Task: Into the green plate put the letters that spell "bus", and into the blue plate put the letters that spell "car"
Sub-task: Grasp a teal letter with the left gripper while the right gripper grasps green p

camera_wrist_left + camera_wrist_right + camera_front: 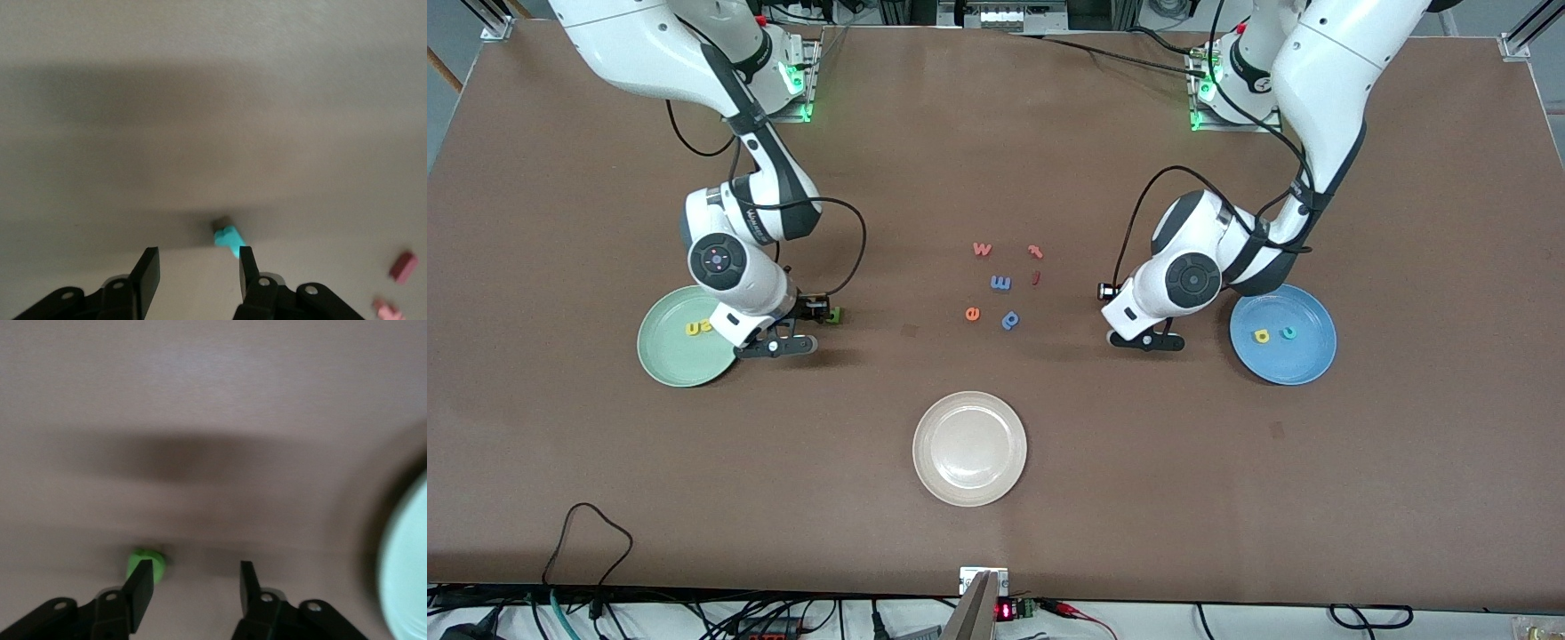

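The green plate (pixel 660 351) holds the yellow "u" and "s" (pixel 698 327). Just off its rim, toward the table's middle, lies the olive-green "b" (pixel 834 314) (pixel 141 559). My right gripper (pixel 818 311) (pixel 195 565) is low over the table, open, one fingertip right against the "b" and nothing between the jaws. The blue plate (pixel 1303 360) holds the yellow "a" (pixel 1261 336) and teal "c" (pixel 1288 332). My left gripper (pixel 1110 291) (pixel 199 252) is open beside that plate. The teal "r" (pixel 227 237) lies on the table at one fingertip, inside the gap.
Loose letters lie mid-table: red "w" (pixel 982 249), two more red pieces (pixel 1035 252) (pixel 1036 277), blue "m" (pixel 1000 283), orange "e" (pixel 972 313), blue "p" shape (pixel 1010 319). A cream-white plate (pixel 969 448) sits nearer the front camera.
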You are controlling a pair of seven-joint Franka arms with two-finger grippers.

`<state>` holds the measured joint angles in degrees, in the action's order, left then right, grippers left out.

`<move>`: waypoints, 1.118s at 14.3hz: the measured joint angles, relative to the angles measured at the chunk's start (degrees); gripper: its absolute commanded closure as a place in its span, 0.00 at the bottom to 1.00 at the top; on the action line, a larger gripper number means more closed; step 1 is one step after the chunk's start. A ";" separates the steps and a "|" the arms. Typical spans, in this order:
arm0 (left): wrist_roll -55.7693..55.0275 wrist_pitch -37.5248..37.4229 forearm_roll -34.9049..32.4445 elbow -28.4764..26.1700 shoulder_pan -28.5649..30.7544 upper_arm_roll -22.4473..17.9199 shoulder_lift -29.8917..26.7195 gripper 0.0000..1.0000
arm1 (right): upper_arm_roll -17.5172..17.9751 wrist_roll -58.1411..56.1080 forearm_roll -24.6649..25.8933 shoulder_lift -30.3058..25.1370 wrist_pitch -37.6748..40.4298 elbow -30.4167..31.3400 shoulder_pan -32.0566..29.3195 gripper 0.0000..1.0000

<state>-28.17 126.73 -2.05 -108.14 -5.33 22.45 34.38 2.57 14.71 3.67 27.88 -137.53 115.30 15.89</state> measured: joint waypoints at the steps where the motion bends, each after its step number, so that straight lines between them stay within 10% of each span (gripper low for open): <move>1: -2.77 0.88 0.00 0.00 -0.25 0.05 0.51 0.50 | 0.00 1.46 -0.04 0.80 -1.28 0.01 0.66 0.40; 16: -11.45 1.88 0.00 -0.08 -1.98 -0.16 2.34 0.75 | -0.10 7.36 -0.44 3.14 -3.88 -0.01 3.41 0.41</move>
<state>-39.62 128.61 -2.05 -108.22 -7.31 22.30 36.72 2.47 22.07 3.23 31.02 -141.42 115.28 19.30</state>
